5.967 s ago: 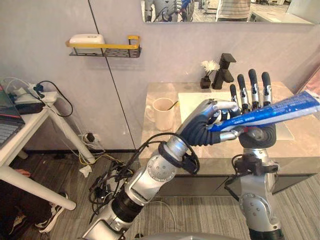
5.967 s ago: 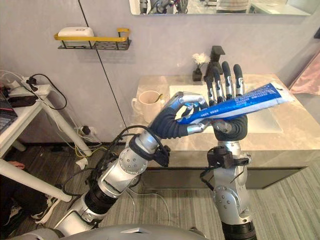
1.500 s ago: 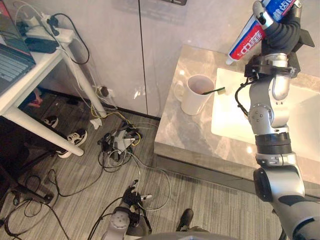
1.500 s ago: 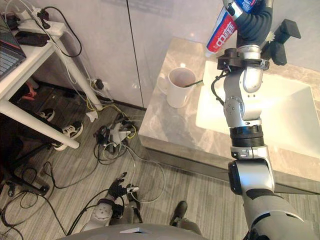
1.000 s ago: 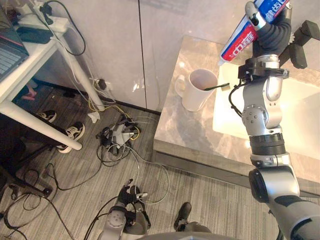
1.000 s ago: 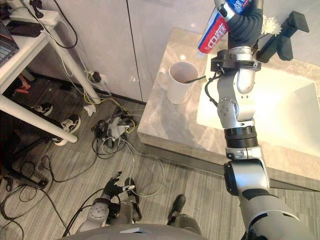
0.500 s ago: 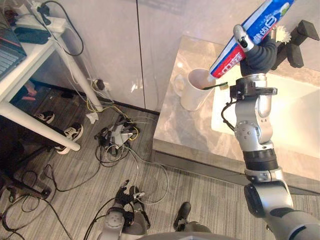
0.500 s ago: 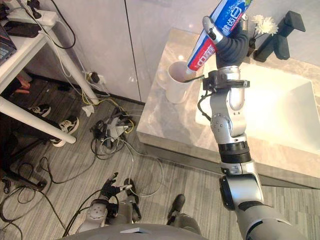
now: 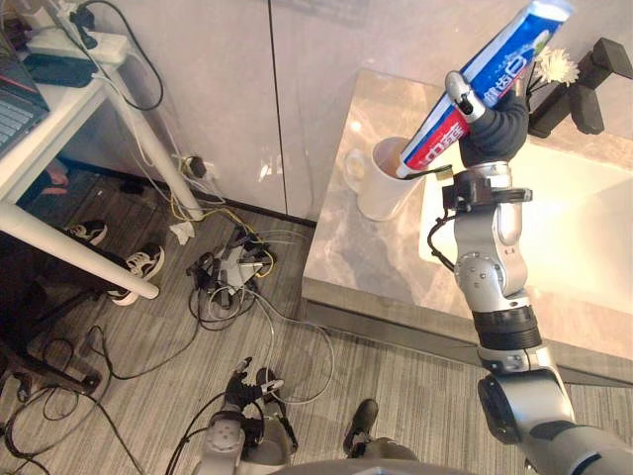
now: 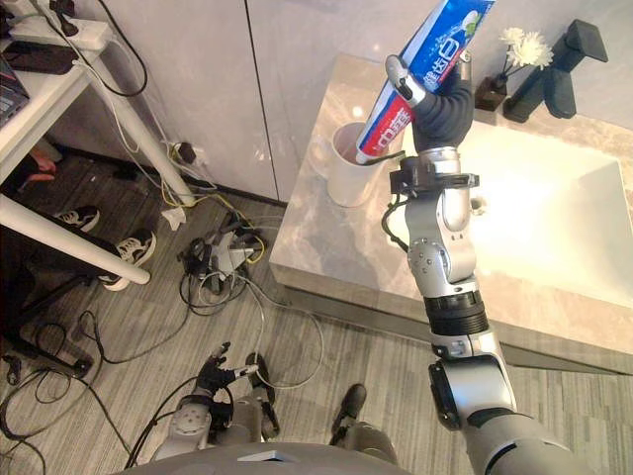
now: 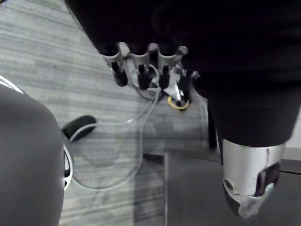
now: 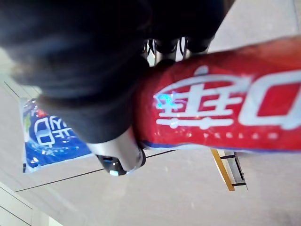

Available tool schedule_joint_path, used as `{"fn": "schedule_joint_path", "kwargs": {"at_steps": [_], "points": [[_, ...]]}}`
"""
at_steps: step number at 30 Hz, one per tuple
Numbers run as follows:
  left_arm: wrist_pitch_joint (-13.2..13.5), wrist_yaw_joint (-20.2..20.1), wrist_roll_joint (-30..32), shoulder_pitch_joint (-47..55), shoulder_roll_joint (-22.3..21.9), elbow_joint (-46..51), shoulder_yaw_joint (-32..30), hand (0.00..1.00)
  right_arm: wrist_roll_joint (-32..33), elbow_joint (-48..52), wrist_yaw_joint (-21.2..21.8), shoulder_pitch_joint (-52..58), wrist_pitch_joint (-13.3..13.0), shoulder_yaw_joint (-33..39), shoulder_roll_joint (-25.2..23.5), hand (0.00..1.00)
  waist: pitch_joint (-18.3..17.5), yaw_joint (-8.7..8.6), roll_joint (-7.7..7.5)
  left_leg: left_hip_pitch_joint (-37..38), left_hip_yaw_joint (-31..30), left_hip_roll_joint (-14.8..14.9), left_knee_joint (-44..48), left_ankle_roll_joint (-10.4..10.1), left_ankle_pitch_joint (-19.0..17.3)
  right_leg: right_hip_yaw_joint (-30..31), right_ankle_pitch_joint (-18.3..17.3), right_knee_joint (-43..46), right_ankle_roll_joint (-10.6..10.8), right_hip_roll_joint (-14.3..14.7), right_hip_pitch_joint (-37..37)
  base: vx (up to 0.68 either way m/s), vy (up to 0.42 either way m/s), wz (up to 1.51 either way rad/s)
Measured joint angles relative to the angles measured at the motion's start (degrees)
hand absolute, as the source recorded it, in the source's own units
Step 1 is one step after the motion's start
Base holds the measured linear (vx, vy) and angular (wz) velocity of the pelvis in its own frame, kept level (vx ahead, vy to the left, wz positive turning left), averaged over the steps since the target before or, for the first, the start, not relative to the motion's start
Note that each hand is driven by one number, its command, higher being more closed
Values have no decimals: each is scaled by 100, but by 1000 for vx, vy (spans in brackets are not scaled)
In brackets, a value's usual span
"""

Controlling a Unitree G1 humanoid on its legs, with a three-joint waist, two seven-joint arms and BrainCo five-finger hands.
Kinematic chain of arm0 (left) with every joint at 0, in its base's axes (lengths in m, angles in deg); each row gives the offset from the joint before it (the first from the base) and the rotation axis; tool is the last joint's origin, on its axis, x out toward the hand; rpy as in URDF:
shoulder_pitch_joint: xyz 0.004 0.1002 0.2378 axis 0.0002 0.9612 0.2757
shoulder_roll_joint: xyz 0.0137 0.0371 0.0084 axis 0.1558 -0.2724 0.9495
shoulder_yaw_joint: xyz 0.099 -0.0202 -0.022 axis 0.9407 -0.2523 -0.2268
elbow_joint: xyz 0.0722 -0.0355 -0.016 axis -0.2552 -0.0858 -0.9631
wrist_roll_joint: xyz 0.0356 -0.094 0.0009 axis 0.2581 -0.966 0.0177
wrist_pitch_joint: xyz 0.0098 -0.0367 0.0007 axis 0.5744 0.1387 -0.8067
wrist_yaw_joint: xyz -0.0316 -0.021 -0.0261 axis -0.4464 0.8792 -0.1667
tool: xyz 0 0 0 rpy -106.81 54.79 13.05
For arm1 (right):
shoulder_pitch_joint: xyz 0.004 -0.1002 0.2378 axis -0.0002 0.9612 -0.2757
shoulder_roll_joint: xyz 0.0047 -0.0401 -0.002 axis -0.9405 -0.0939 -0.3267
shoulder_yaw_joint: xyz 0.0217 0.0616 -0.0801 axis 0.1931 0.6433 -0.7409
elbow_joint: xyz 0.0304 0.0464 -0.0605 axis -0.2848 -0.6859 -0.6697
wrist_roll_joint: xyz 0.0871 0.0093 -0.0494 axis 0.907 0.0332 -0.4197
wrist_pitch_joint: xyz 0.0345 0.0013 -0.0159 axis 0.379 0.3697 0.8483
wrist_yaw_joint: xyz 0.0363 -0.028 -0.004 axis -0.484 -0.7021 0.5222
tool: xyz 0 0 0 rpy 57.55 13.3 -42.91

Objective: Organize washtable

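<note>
White mug (image 9: 379, 186) on the marble washtable (image 9: 361, 257), at 9 o'clock from the pale basin (image 9: 584, 228). Inside it, a dark-handled toothbrush (image 9: 436, 172), bristle head leaning out toward 3 o'clock. Red-and-blue toothpaste tube (image 9: 487, 81) clamped in the curled right hand (image 9: 497, 119), slanted, cap end down toward 7 o'clock at the mug's mouth — inside or just in front, cannot tell. Left hand (image 11: 141, 70) low over the floor, fingers relaxed, holding nothing. Compared with half a second back — cap end lower and closer to the mug.
</note>
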Motion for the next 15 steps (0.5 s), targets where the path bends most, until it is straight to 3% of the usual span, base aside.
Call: {"fn": "schedule_joint_path", "kwargs": {"at_steps": [15], "points": [[0, 78, -1, 1, -7, -2, -9, 0, -118, -1, -104, 1, 0, 8, 0, 100, 3, 0, 4, -6, 0, -1, -1, -22, -41, -4, 0, 4, 0, 3, -2, 0, 0, 0]]}}
